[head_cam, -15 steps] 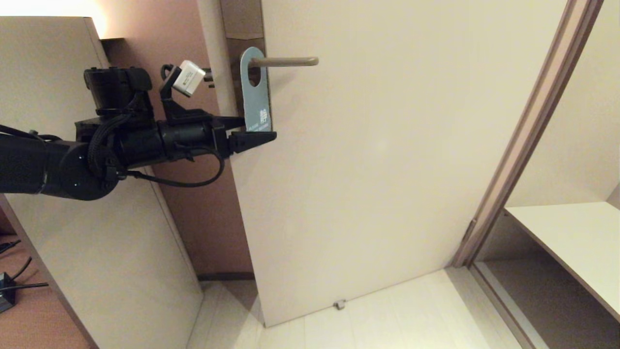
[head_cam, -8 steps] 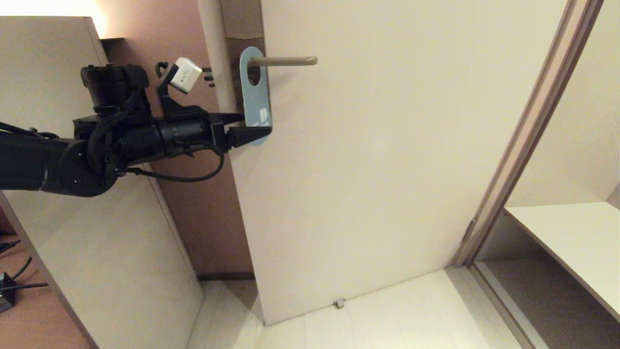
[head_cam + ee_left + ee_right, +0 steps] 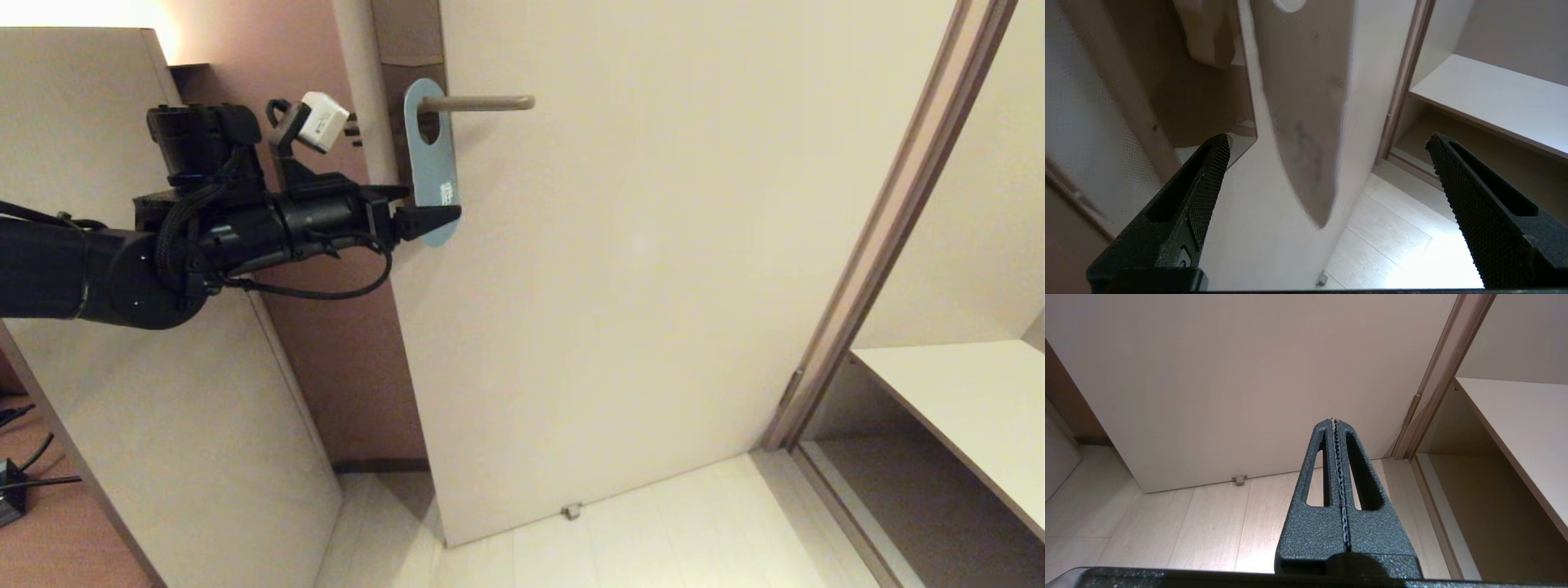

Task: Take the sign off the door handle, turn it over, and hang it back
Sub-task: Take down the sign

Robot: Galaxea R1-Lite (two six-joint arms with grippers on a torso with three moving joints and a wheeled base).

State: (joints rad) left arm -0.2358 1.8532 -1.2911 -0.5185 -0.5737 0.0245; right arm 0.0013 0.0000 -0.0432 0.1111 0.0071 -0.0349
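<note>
Moved: left gripper (image 3: 424,208) crept up since a second ago, now straddling the sign's lower end.
Jaws: left wide open, nothing held yet; right gripper (image 3: 1334,421) parked, closed.
Sign (image 3: 431,155): on the door handle (image 3: 478,103), blue side out, long axis vertical, hole end up.

Sign (image 3: 431,163): lower tip partly covered by the left gripper (image 3: 433,214) in the head view; printed lettering too small to read. In the left wrist view the sign (image 3: 1306,102) is blurred, its oval hole cut off at the frame edge.
</note>
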